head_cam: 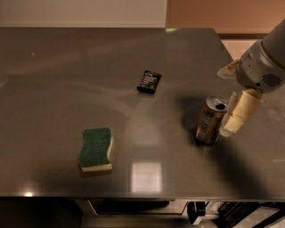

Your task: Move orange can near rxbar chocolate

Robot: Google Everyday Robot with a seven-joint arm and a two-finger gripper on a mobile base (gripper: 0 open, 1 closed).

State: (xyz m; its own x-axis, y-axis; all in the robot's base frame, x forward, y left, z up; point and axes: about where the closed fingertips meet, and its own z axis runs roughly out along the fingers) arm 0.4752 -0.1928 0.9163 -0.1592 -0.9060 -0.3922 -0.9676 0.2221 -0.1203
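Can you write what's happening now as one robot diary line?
gripper: close beside orange can | can: upright, not lifted | rxbar chocolate: flat, well apart from can
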